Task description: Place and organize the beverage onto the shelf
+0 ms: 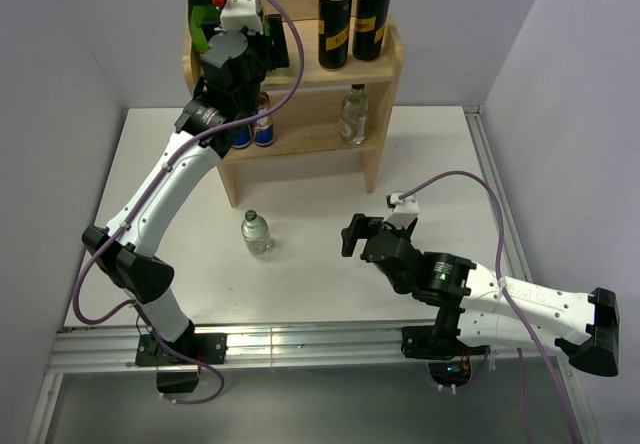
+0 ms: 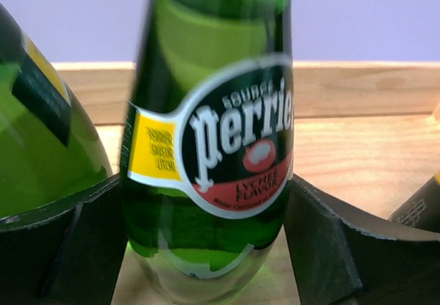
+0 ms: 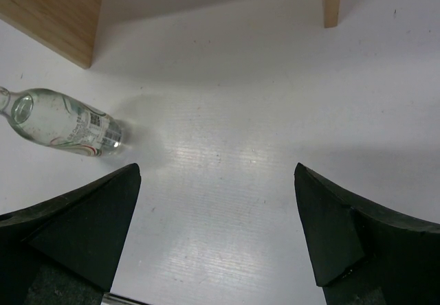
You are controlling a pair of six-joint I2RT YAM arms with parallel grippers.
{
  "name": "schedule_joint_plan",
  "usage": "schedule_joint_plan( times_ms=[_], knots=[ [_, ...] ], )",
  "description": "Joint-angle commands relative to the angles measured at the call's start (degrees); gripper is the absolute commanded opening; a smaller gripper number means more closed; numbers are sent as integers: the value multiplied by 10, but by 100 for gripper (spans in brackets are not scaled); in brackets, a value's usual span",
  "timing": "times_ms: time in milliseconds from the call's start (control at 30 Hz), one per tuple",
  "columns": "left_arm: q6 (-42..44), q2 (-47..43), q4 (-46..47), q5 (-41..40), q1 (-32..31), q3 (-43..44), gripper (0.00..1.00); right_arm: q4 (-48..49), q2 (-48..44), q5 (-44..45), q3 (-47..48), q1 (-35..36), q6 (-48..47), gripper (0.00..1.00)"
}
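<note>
Shelf (image 1: 385,59), light wood, stands at the far side of the tabletop (image 1: 320,274). At the left of the top board there is a green bottle (image 1: 200,2), and just beside it a Perrier bottle (image 2: 206,147), also green. The left gripper (image 2: 206,202) is open around the Perrier bottle, with one finger on each side of its lower body. Whether the base rests on the board cannot be told. At the right of the top board two black cans (image 1: 335,24) stand side by side. On the lower tier, two blue cans (image 1: 263,129) at left are partly hidden by the arm, and a clear bottle (image 1: 353,114) stands at right. In front of the shelf a small bottle (image 1: 256,232) stands upright on the tabletop. To its right the right gripper (image 1: 352,236) hangs over the tabletop, fingers wide apart, holding nothing.
</note>
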Motion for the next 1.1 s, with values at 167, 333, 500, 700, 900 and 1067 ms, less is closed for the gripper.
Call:
schedule_joint_plan(
  times_ms=[167, 333, 500, 700, 900, 1067],
  knots=[
    [-13, -28, -20, -31, 17, -16, 93, 9, -10, 10, -8, -2, 9, 100],
    [-25, -40, -31, -24, 16, -28, 99, 5, -15, 11, -10, -3, 15, 100],
    [-31, -56, -45, -47, 4, -44, 99, 2, -20, 12, -11, -2, 15, 100],
    [-31, -87, -48, -73, -23, -83, 99, -1, -24, 8, -10, -2, 16, 100],
    [-53, -134, -76, -75, -38, -133, 99, -2, -29, 3, -10, -2, 19, 100],
    [-86, -195, -137, -62, -62, -182, 99, 95, -24, -112, -25, -1, -56, 100]
  ],
)
